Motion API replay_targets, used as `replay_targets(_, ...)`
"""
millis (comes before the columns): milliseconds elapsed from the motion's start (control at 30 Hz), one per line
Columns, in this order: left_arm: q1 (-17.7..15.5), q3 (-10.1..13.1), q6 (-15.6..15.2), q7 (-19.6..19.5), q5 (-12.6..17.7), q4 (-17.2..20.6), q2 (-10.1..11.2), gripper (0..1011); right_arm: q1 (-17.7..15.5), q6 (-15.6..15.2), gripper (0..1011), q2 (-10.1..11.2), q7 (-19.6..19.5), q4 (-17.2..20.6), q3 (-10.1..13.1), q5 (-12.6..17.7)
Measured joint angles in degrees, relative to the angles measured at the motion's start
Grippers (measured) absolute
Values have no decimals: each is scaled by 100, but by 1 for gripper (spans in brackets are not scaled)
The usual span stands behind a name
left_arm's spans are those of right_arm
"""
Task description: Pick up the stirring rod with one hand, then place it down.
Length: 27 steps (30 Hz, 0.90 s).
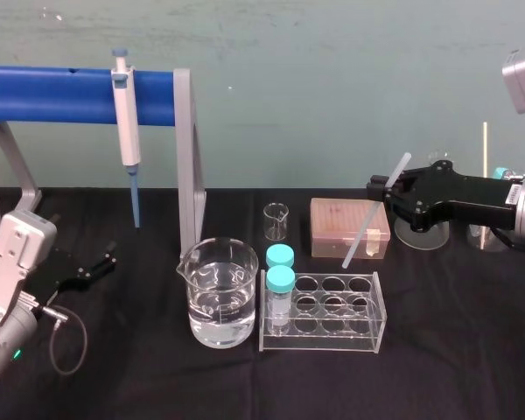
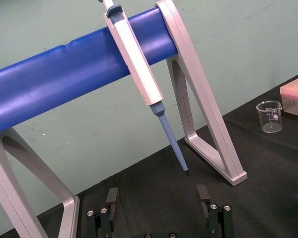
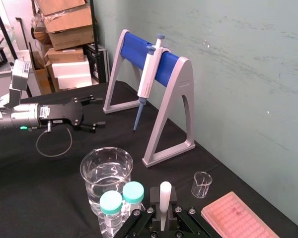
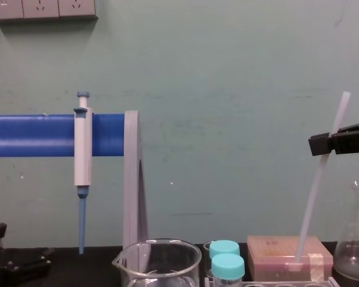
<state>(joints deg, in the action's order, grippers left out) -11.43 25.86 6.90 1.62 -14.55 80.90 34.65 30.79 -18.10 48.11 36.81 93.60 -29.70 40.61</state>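
Nearest stand the water beaker [image 1: 217, 293] and the tube rack [image 1: 319, 308], so the set-down should, I judge, avoid both and level the rod over bare cloth before letting go. Behind them the right gripper [image 1: 392, 191] is clamped on the upper part of the stirring rod [image 1: 367, 229], which slants down before the pink tip box [image 1: 332, 226]. The left gripper [image 1: 105, 261] lies parked at the left, fingers apart; the pipette [image 1: 127, 122] hangs at the back.

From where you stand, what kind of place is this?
Most likely a laboratory bench: a pipette hangs on a blue stand, a beaker holds clear liquid, and a clear rack holds capped vials. The right gripper holds the stirring rod; the left gripper lies idle at the left.
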Motion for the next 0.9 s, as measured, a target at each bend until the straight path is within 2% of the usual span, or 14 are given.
replay_targets(533, 0, 0, 0, 0, 0, 0, 0, 1000, 19, 11, 70, -11, 55, -27, -24, 1)
replay_targets(900, 0, 0, 0, 0, 0, 0, 0, 1000, 97, -100, 71, -46, 136, -98, -180, -21)
